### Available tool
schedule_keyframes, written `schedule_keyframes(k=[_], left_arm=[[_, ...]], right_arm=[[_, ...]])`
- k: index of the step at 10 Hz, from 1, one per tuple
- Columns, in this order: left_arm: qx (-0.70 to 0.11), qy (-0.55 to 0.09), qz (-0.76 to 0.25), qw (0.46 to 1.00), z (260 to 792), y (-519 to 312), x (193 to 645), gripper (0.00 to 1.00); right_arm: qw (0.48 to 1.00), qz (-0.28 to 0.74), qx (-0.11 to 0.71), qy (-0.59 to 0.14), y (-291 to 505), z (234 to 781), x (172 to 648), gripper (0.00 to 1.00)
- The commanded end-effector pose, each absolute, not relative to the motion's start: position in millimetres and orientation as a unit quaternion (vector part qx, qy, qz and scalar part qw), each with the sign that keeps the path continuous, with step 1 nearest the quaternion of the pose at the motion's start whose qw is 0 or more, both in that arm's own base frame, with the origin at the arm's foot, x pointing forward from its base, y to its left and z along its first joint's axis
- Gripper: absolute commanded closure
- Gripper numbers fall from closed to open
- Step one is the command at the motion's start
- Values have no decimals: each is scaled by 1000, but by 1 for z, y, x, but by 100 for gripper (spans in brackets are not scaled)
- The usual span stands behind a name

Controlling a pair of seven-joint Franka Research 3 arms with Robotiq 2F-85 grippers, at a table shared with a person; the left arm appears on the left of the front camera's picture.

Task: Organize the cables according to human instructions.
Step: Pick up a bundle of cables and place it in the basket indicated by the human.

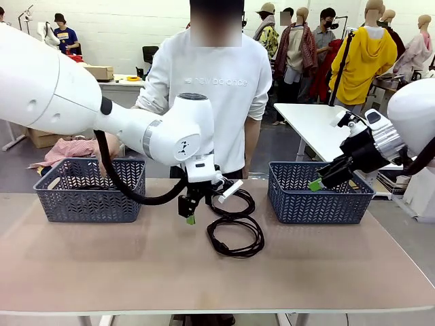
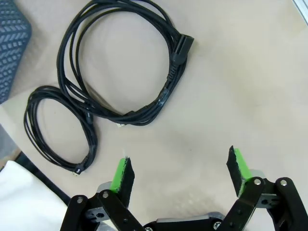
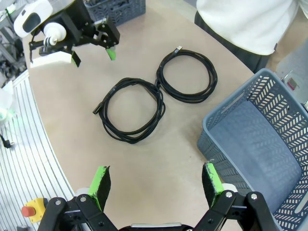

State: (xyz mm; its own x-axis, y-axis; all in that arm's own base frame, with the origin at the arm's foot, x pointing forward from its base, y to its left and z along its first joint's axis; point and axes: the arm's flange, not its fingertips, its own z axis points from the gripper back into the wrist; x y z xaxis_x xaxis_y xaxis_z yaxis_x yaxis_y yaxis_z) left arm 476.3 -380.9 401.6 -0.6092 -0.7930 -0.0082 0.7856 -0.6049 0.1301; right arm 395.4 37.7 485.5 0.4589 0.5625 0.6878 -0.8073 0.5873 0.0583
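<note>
Worked on a broad tan flat tabletop (image 1: pixel 102 265), with a person in a white sweatshirt (image 1: pixel 211 88) standing at its far edge, presumably to direct the sorting. Reached in from the left with the white left arm (image 1: pixel 136 125), bent down over mid-table, judged a pre-grasp approach. Flanked the work zone with two blue-grey perforated plastic baskets, the left basket (image 1: pixel 88 197) and the right basket (image 1: pixel 319 204), well apart; probably set there as alternative destinations. Laid flat between the baskets: two thin black coiled power cords, the nearer coil (image 1: pixel 236 252) (image 2: pixel 166 91) (image 3: pixel 130 137) and the farther coil (image 1: pixel 249 201) (image 2: pixel 91 139) (image 3: pixel 185 98), meeting at one edge, not yet lifted or binned. Hung the left gripper (image 1: pixel 190 216) (image 2: pixel 180 166) pointing down just beside the nearer coil, over bare tabletop. Parked the right gripper (image 1: pixel 316 183) (image 3: pixel 156 185) raised by the right basket's inner wall, likely to stay clear. Left jaws spread wide, green pads (image 2: pixel 122 173) apart, touching and holding nothing. Right jaws likewise fully spread, nothing between them.
</note>
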Motion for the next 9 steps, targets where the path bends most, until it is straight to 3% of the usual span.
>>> schedule_keyframes(k=[1,7,9], left_arm=[[29,-60,-893,446,404,-379,476,0],[32,-57,-894,443,401,-381,477,0],[33,-57,-923,379,392,-391,483,0]], right_arm=[[823,418,202,-328,36,484,398,0],[823,418,202,-328,36,484,398,0],[823,418,202,-328,36,484,398,0]])
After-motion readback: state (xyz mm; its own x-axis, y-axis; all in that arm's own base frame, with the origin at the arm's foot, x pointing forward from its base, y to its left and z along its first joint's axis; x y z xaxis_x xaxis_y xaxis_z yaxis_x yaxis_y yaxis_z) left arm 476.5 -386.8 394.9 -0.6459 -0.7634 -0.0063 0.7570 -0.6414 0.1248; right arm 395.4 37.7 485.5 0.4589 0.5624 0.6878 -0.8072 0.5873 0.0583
